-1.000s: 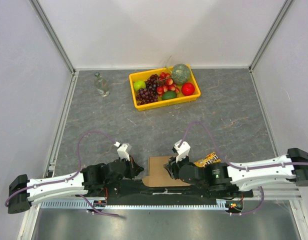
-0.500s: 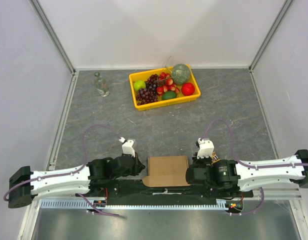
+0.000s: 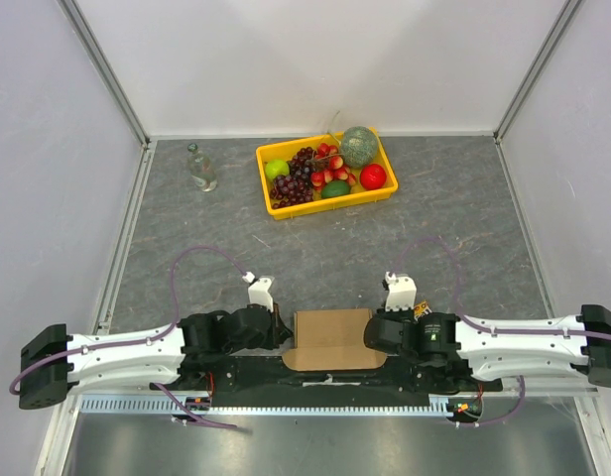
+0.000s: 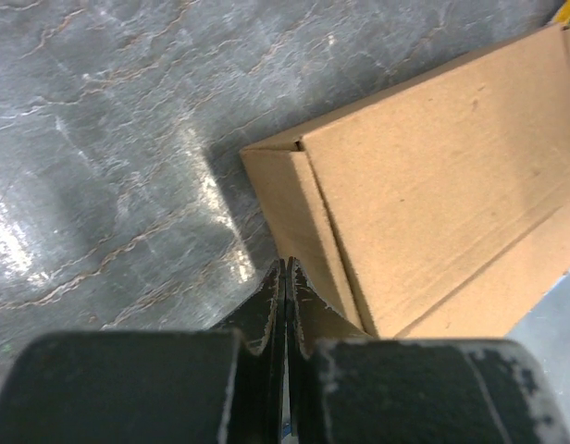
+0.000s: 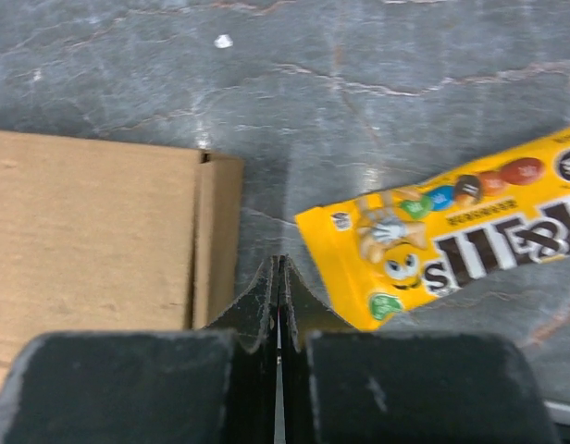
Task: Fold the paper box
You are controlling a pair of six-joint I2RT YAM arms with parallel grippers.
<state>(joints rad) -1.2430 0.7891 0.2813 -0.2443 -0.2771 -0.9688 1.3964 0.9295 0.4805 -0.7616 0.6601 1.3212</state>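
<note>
Lying flat at near edge of table [image 3: 434, 228], between both arms: the paper box [image 3: 331, 335]. Pressed together, holding nothing: left pincer [image 4: 285, 273], just beside box's left flap, and right pincer [image 5: 278, 268], between box and candy packet [image 5: 452, 245].

A grey, marble-patterned table [image 3: 434, 228] is carrying everything here. A brown paper box [image 3: 331, 335] is lying flat on it at the middle of the near edge, with one narrow side flap showing along each end. A yellow candy packet [image 5: 452, 240] is lying face up just to the right of the box, not touching it. A yellow tray [image 3: 330, 205] of fruit is sitting well apart at the far side, and a small clear bottle [image 3: 199, 167] is standing to its left.
</note>
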